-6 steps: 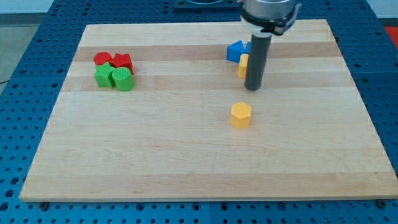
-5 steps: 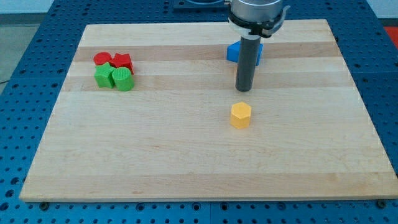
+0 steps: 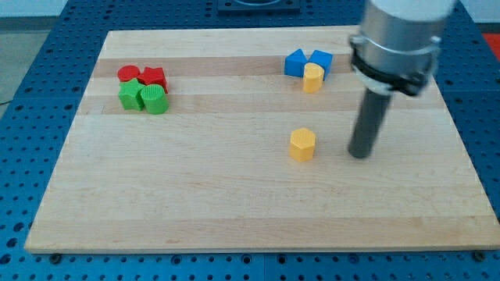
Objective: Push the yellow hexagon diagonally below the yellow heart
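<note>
The yellow hexagon (image 3: 302, 144) lies a little right of the board's middle. The yellow heart (image 3: 313, 77) stands near the view's top, touching two blue blocks (image 3: 296, 62) (image 3: 321, 59) above it. My tip (image 3: 360, 154) rests on the board to the right of the yellow hexagon, about a block's width away from it and not touching it. The heart is well above the tip and to its left.
A cluster of two red blocks (image 3: 129, 75) (image 3: 154, 77) and two green blocks (image 3: 129, 96) (image 3: 155, 100) sits at the view's upper left. The wooden board (image 3: 234, 203) lies on a blue perforated table.
My tip has moved from above the yellow hexagon, near the heart, down and to the right, to the hexagon's right side. The heart, hidden before, now shows. The heart and the right-hand blue block have shifted slightly up and to the right; no other block has moved.
</note>
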{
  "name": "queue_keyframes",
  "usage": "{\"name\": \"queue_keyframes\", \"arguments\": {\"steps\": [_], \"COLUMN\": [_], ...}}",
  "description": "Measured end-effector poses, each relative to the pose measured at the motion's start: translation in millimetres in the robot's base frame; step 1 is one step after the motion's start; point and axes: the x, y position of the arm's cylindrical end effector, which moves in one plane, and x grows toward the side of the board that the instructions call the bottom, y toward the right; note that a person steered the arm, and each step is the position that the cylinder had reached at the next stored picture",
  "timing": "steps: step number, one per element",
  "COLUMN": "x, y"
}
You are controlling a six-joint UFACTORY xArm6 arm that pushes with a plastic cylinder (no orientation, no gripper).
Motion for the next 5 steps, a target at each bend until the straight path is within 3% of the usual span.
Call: {"name": "queue_keyframes", "arguments": {"steps": [1, 2, 3, 4, 5], "x": [29.3, -19.3, -104.1, -138.8, -106.5], "y": [-28.6, -76.2, -127.7, -161.3, -141.9]}}
